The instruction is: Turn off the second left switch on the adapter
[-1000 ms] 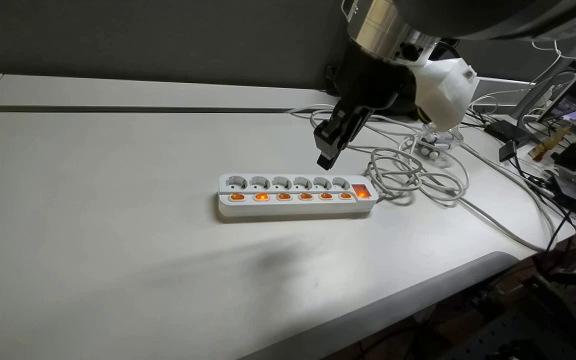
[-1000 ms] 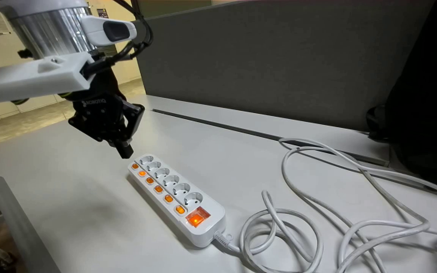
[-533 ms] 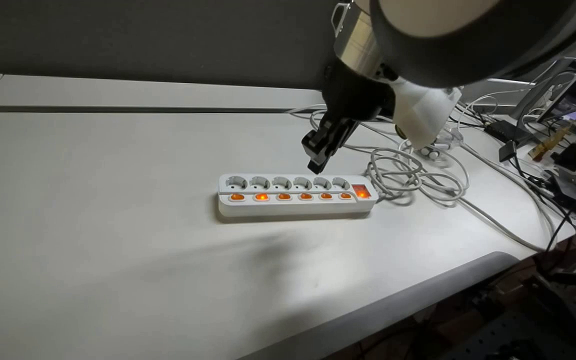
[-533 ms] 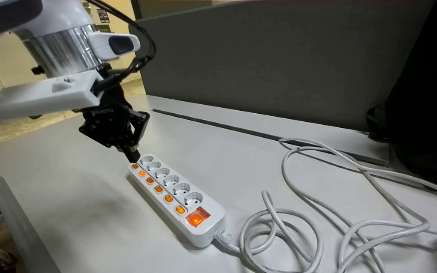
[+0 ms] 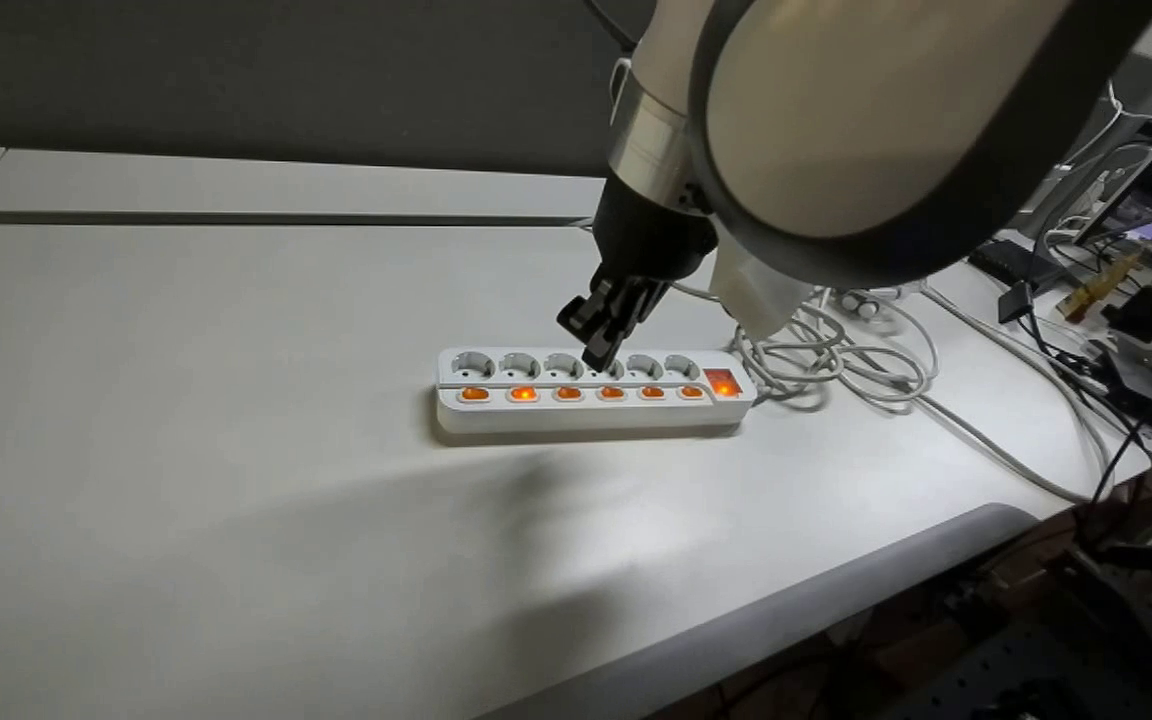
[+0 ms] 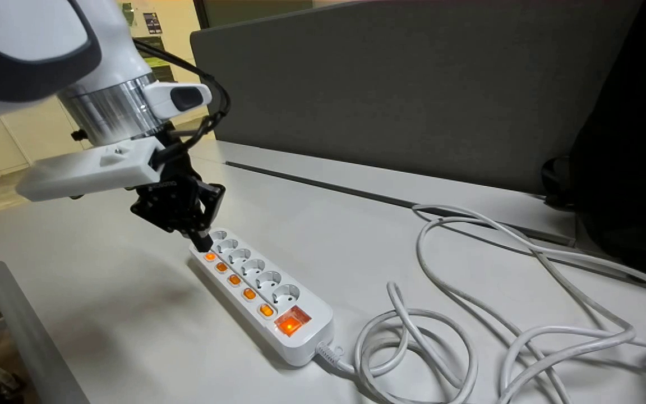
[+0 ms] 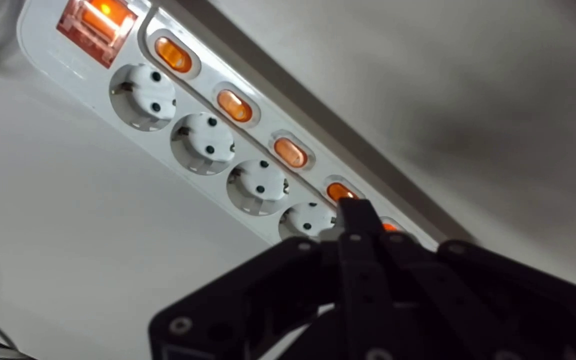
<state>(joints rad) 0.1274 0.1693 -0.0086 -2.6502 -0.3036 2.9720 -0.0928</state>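
A white adapter strip (image 5: 586,420) lies on the table with a row of sockets and a row of orange switches; it also shows in an exterior view (image 6: 318,307) and the wrist view (image 7: 60,52). The second left switch (image 5: 523,394) glows brightly; in the wrist view it (image 7: 389,227) is partly hidden by my fingers. The large main switch (image 5: 723,382) is lit too. My gripper (image 5: 598,362) is shut and empty, pointing down over the strip. Its tips (image 6: 204,246) hide the leftmost switch in that exterior view. I cannot tell the exact gap to the strip.
A coiled white cable (image 5: 806,350) leaves the strip's main-switch end. A dark partition (image 5: 286,90) stands behind the table, with a slot (image 5: 266,218) before it. A black bag (image 6: 631,140) stands at the back. The grey table edge (image 5: 766,620) runs along the front.
My gripper has moved down toward the strip, leftward in one exterior view and rightward in the other, and is now over it. The strip and its lit switches look the same.
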